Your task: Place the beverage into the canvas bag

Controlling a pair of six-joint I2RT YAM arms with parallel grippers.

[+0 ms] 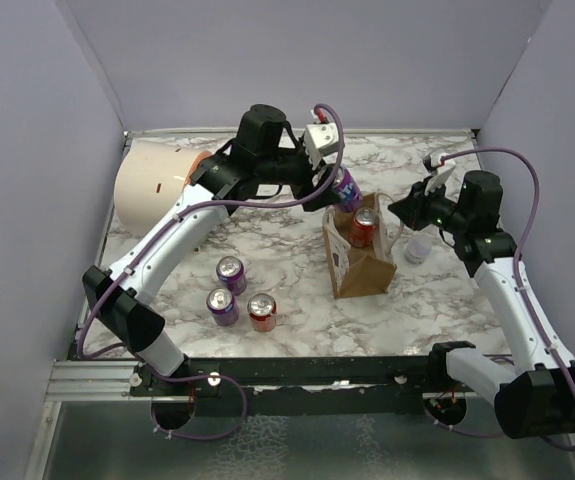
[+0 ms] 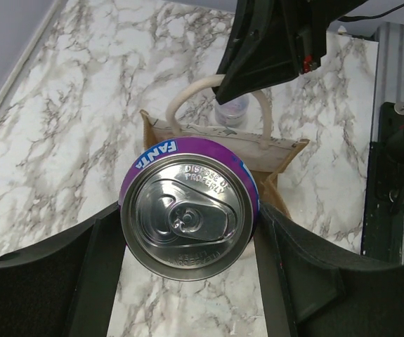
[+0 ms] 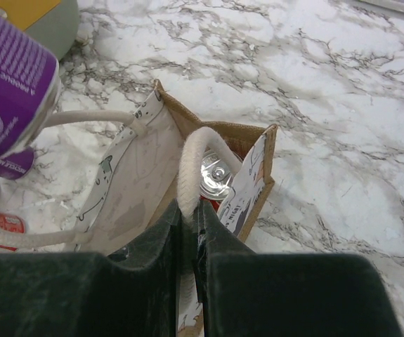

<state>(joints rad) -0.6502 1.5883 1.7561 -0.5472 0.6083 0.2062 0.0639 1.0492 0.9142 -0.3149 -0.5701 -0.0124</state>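
My left gripper [image 1: 339, 190] is shut on a purple Fanta can [image 2: 189, 216] and holds it above the far edge of the brown canvas bag [image 1: 359, 262]. The can also shows in the right wrist view [image 3: 8, 84] and in the top view [image 1: 347, 190]. My right gripper [image 3: 196, 219] is shut on one white rope handle [image 3: 191, 165] of the bag and holds that side up. A red can [image 1: 364, 228] stands inside the bag; its silver top [image 3: 217, 175] shows in the right wrist view. The bag's other handle [image 3: 82, 121] arches up towards the purple can.
Two purple cans [image 1: 230, 270] [image 1: 222, 305] and a red can [image 1: 262, 312] stand left of the bag. A big cream cylinder [image 1: 152, 185] lies at the back left. A small clear cup [image 1: 418, 248] stands right of the bag.
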